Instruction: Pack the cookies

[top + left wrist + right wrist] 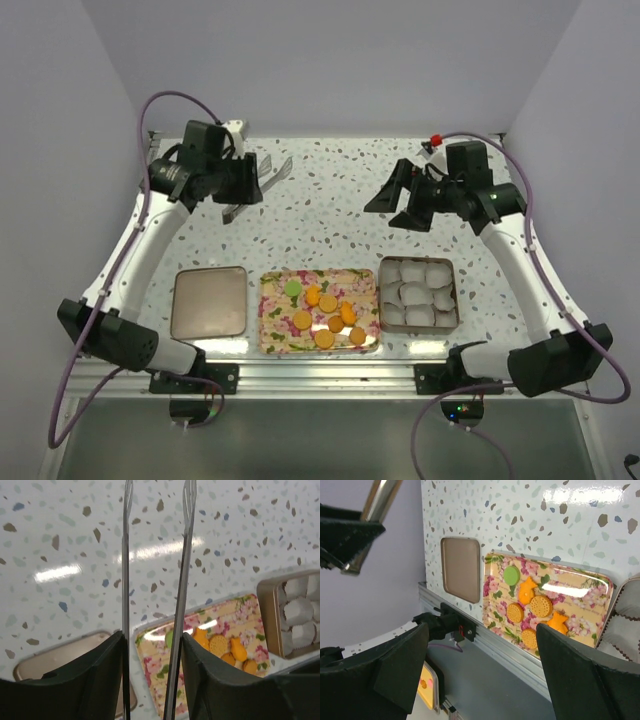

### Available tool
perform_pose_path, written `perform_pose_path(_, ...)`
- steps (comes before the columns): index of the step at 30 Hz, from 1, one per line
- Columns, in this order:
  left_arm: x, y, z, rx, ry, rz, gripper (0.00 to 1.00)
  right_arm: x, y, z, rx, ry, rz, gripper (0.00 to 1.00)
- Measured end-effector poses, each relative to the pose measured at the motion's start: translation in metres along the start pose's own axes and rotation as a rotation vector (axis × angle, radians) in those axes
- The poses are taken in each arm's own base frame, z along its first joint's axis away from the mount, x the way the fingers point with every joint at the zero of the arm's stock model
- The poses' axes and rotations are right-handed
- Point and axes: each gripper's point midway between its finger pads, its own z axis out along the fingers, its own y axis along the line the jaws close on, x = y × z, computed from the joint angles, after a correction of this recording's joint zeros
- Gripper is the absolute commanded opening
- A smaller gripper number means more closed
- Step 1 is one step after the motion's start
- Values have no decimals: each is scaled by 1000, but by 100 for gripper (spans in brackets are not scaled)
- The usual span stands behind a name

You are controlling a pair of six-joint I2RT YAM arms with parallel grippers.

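Several orange cookies [328, 308] and one light green cookie [292, 288] lie on a floral tray [272, 335] near the front edge. They also show in the left wrist view [220, 647] and the right wrist view [530, 605]. My left gripper [245, 188] is raised over the far left of the table. It holds metal tongs [182, 580] between its fingers, with the blades apart and nothing between them. My right gripper [398, 208] is open and empty, raised over the far right.
A gold tin [457, 295] full of white paper cups [415, 292] stands right of the tray. An empty brown tin lid [209, 302] lies left of it. A metal rail [320, 370] runs along the front edge.
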Motion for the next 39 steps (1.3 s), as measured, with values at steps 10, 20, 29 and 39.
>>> perform_pose_path(10,130,-24,-27,104,186,-11,51,36,-11,-23,9,-5,1,92)
perform_pose_path(20,186,-32,-59,140,255,-16,51,76,-33,-35,35,16,30,92)
perform_pose_path(29,244,-10,-67,94,372,-30,50,94,-41,-47,45,-5,48,93)
perform_pose_path(39,267,-1,-56,37,450,-28,53,98,-47,-49,67,-16,53,93)
